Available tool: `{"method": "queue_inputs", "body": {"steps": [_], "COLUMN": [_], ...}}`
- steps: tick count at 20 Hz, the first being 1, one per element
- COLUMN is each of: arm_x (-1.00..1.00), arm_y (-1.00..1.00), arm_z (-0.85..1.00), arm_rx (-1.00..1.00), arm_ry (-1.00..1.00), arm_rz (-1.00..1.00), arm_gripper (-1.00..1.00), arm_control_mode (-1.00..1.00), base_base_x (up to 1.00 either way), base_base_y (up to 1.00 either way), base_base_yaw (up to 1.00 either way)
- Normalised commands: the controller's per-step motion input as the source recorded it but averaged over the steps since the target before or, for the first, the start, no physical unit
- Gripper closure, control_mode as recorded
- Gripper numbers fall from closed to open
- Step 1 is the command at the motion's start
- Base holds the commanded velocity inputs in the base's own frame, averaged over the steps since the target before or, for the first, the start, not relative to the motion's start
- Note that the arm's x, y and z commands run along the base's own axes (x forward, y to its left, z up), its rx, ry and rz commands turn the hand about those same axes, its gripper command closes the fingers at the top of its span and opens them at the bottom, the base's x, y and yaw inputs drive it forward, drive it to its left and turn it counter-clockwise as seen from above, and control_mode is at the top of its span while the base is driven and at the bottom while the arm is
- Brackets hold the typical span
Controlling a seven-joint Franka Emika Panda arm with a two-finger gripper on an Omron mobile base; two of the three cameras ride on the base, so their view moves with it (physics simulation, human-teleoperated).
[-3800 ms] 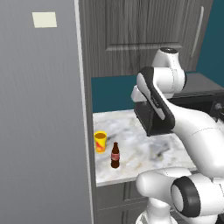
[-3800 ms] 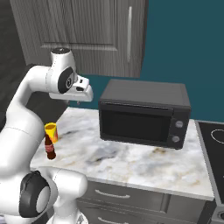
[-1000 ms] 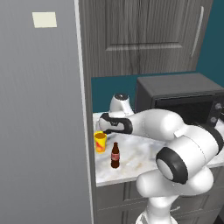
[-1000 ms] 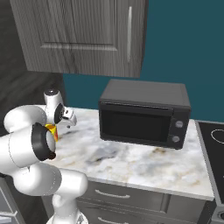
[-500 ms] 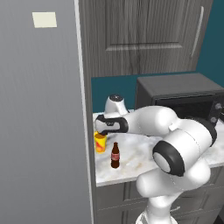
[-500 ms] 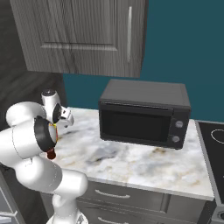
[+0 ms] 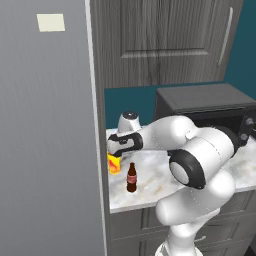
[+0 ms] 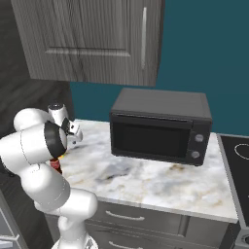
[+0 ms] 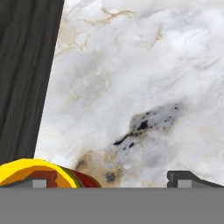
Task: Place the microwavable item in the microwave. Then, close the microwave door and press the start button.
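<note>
The gripper (image 9: 109, 179), jaws spread wide, has dropped lower over the yellow cup (image 7: 114, 163) than a second ago. The cup stays on the marble counter (image 7: 155, 172) behind the cola bottle (image 7: 131, 177), ungrasped.

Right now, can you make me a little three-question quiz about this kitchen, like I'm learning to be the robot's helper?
1. True or false: the oven door is shut.
2. What stands nearer the counter's front edge: A) the cup or B) the bottle?
3. Fill in: the hand is right over the ____.

Key: 1. True. 2. B. 3. Cup; the fingers are spread wide, one at its rim, and it isn't held yet.
</note>
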Motion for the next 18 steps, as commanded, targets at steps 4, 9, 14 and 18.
{"method": "queue_inputs", "body": {"steps": [4,9,14,18], "arm_x": [-0.15,-0.28,-0.04,0.03], "arm_y": [0.02,0.0,0.0,0.0], "arm_z": [-0.03,-0.13,-0.18,-0.04], "arm_rx": [0.0,0.0,0.0,0.0], "arm_ry": [-0.01,0.0,0.0,0.0], "arm_rz": [0.0,0.0,0.0,0.02], "arm_gripper": [-1.0,-1.0,1.0,1.0], "arm_control_mode": [-1.0,-1.0,-1.0,-1.0], "base_base_x": [0.0,0.0,0.0,0.0], "base_base_y": [0.0,0.0,0.0,0.0], "base_base_yaw": [0.0,0.0,0.0,0.0]}}
